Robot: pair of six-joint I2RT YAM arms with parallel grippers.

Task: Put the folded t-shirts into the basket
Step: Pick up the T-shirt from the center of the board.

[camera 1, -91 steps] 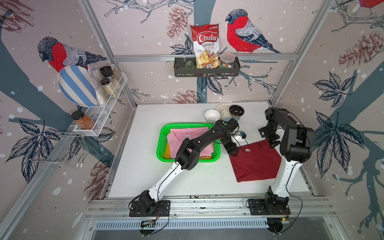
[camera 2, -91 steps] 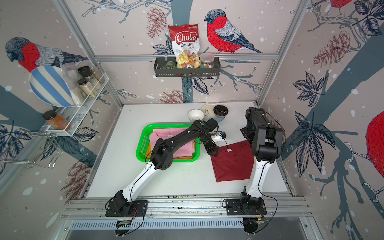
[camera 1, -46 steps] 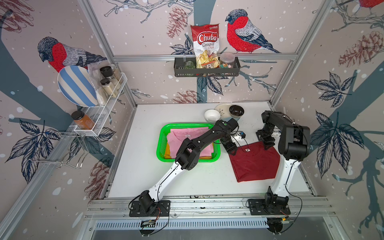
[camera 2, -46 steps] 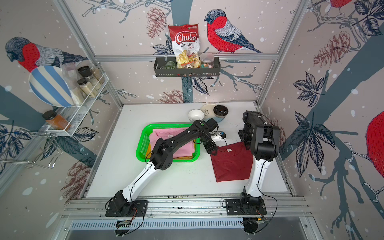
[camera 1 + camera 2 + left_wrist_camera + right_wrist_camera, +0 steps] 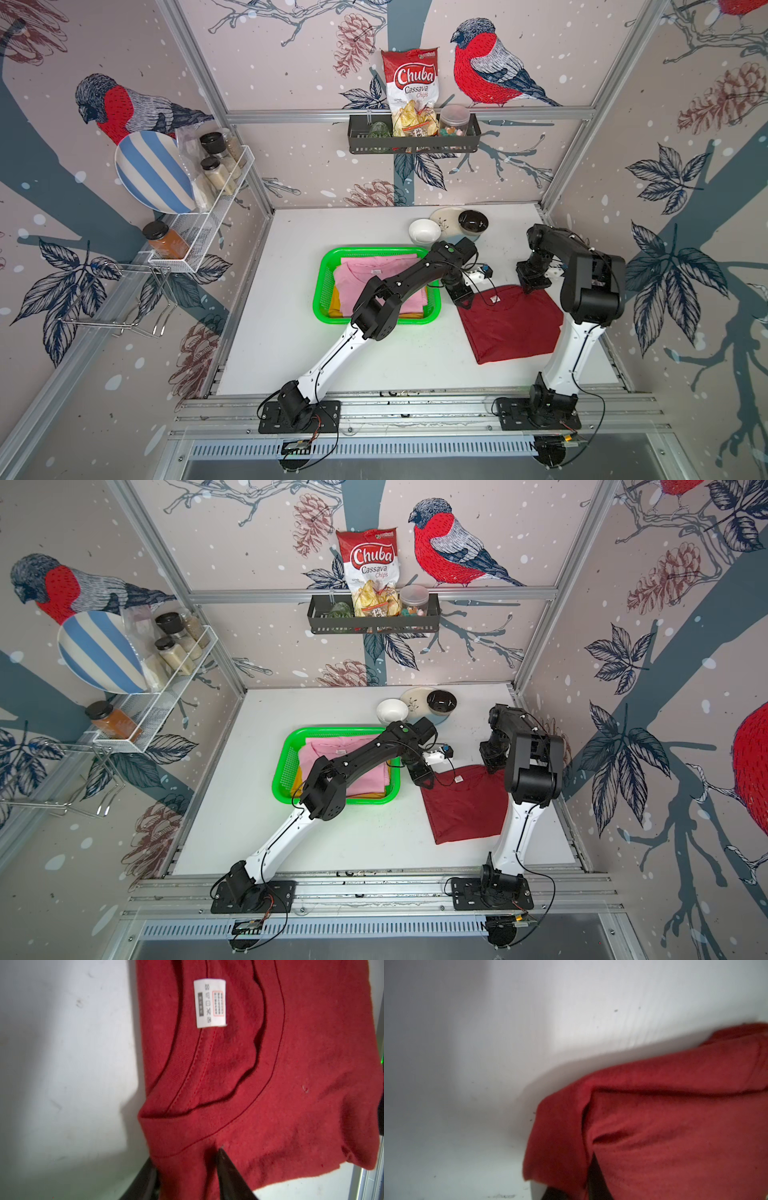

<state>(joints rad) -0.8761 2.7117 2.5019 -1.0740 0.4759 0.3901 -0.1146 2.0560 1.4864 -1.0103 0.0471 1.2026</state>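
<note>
- Shirts: dark red folded cloth t-shirt lies on white table, beside bright green mesh plastic basket; pink folded t-shirt over mustard yellow t-shirt inside.
- right gripper: jaws closed, pinching its far edge.
- left gripper: jaws straddle its collar-side corner; clamped or not, can't tell.

Even, bright light is filling both top views, their edges bending outward, while the right wrist view is blurring the dark red t-shirt, which is casting a soft shadow across the white surface
</note>
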